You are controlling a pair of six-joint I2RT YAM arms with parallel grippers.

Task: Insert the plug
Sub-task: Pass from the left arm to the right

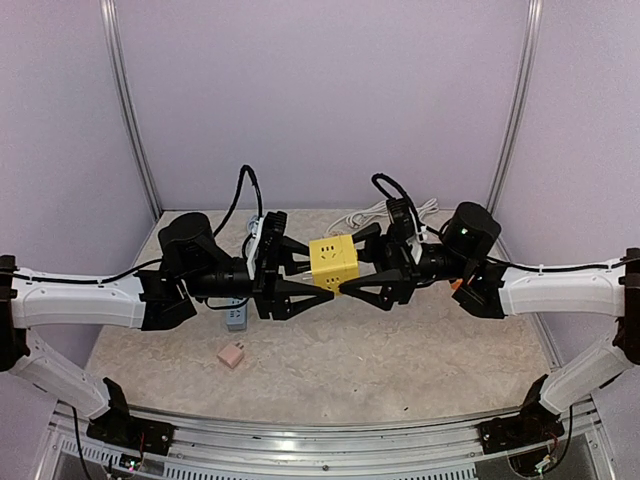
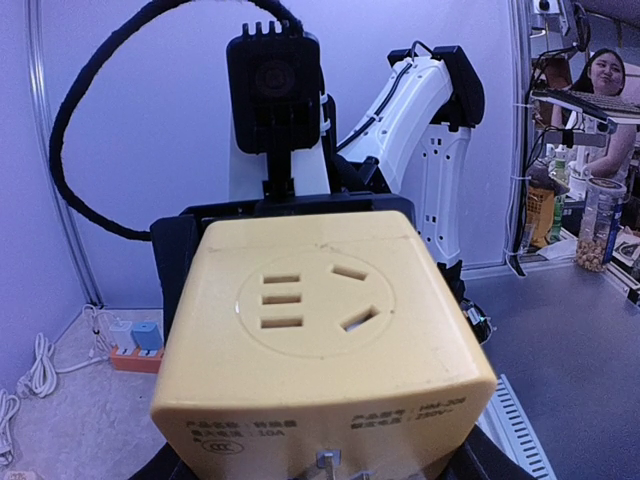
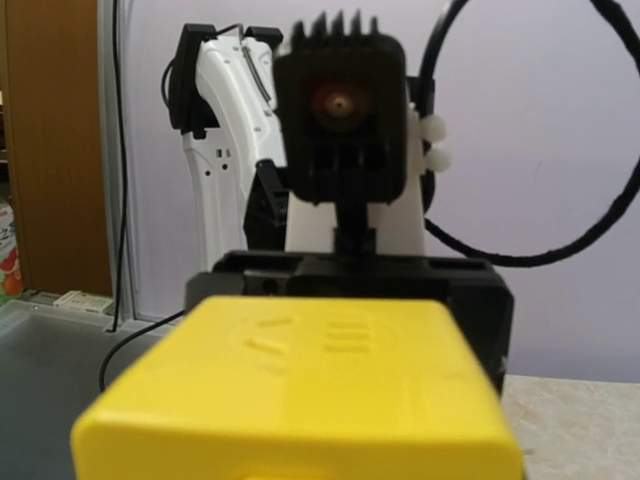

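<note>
I am holding the yellow socket cube [image 1: 333, 258] up off the table [image 1: 400, 350], clamped between the jaws of my left gripper [image 1: 322, 274], its socket face filling my left wrist view. My right gripper [image 1: 350, 266] is sitting at the cube's opposite side, jaws set either side of it. The right wrist view is blurred, so I cannot tell whether they are clamped on the plastic or standing just clear.

I am judging this as a hand-to-hand regrip ahead of the insertion. To do it well, I am wanting the right jaws square on two flat opposite faces, away from the socket holes, with the left grip firm until the right one is bearing. Letting go early risks dropping the cube.

Below my left jaws a grey power strip [image 1: 236, 318] is lying on the table, and nearer my bases a small pink block [image 1: 232, 355] is lying loose, well apart from both jaws. Beyond the right jaws a white cable [image 1: 375, 212] is lying at the back. The top is looking pale, speckled and matte, and plain lilac walls [image 1: 320, 100] are boxing in three sides, leaving little room to swing wide.
</note>
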